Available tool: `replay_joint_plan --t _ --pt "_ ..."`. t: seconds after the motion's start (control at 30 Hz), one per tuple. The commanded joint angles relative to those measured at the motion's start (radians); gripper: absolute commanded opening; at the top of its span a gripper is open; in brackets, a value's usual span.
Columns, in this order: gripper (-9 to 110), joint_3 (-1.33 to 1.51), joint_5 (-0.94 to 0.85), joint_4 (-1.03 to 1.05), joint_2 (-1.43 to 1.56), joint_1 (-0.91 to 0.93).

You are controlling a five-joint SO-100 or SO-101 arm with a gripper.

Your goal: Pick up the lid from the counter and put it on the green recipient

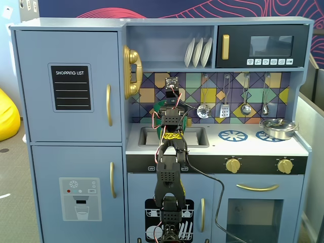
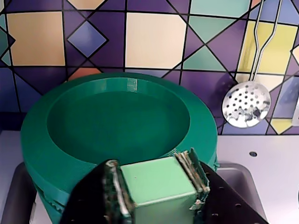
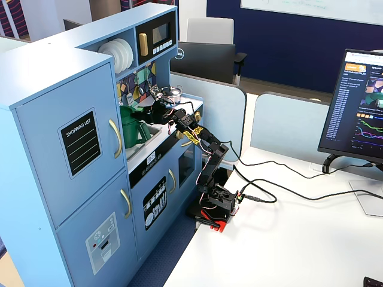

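The lid (image 2: 117,116) is a round dark-green disc with a sunken middle and a light-green square knob (image 2: 156,179). My gripper (image 2: 154,175) is shut on that knob, one jaw on each side. The lid hangs level right over the green recipient (image 2: 46,200), of which only a ribbed bit shows under the lid's left edge. I cannot tell whether lid and rim touch. In a fixed view the tall green recipient (image 3: 128,130) stands in the sink with the lid (image 3: 142,110) and gripper (image 3: 149,109) at its top. In the front fixed view the arm hides most of it; the lid (image 1: 160,106) shows beside the gripper (image 1: 169,109).
The sink (image 1: 195,136) lies under the gripper. Blue burner rings (image 1: 233,135) and a silver pot (image 1: 277,127) are to the right on the counter. A skimmer (image 2: 246,103) and other utensils hang on the tiled back wall (image 2: 154,42) close behind.
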Motion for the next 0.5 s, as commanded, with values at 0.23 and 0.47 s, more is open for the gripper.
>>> replay_joint_plan --t 0.23,0.47 --pt "31 -0.199 0.051 -0.078 0.0 0.003" --pt "28 -0.123 -0.005 0.081 0.207 -0.011"
